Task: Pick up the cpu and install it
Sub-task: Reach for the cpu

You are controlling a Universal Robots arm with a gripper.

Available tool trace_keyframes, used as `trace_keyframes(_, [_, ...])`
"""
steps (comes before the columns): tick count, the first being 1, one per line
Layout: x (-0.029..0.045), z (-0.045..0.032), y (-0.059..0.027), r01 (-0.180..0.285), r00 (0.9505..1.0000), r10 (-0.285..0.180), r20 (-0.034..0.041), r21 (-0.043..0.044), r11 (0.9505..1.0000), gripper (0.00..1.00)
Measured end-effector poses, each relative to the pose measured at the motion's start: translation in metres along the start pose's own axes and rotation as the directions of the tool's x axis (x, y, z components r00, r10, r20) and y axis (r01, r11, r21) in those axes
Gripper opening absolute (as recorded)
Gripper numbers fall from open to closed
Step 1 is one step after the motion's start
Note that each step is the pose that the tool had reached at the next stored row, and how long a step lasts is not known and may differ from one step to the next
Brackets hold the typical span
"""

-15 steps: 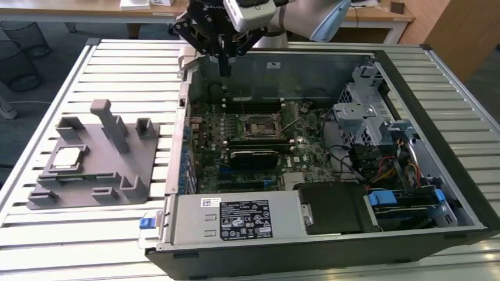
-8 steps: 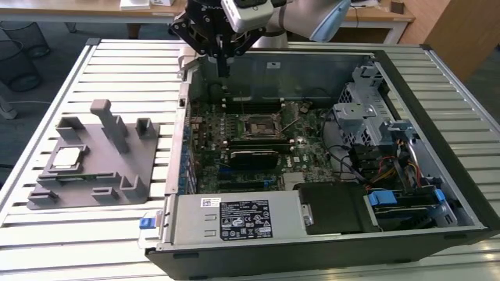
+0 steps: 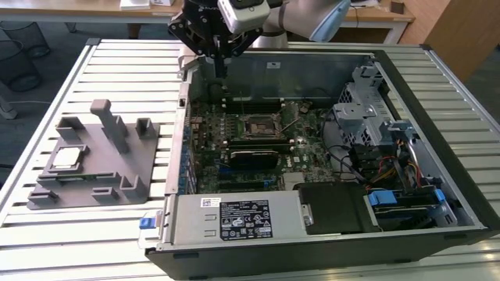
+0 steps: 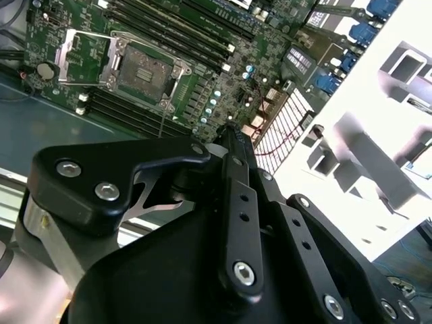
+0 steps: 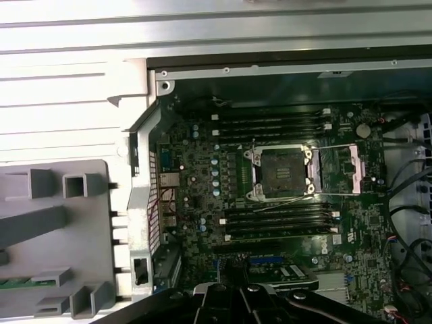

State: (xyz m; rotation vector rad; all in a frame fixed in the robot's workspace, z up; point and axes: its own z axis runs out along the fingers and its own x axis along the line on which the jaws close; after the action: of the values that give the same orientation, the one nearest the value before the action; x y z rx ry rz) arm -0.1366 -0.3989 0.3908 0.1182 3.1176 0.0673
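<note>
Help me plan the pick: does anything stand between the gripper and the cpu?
Nothing covers the cpu; it lies open on the grey holder tray. The gripper hangs over the case's wall, and the tray's tall post rises between them in the exterior view.

The arm (image 3: pixel 312 17) is grey and white. It comes in at the top of the frame in the exterior view, a bit right of the middle, and bends toward the exterior view's left. At its end sits the black gripper (image 3: pixel 221 71), pointing straight down. Its two thin fingers (image 3: pixel 221 58) are pressed together and hold nothing. In the second wrist view the gripper (image 4: pixel 231 133) looks big and dark. Its black links (image 4: pixel 239 209) have shiny screws (image 4: pixel 244 272), and the fingers meet in one tip.
</note>
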Motion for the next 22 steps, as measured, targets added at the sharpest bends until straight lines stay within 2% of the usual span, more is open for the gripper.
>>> trace_keyframes(22, [0.0055,0.0026,-0.0005,0.0,1.0,0.0,-0.0083,0.0006,1.0,0.11])
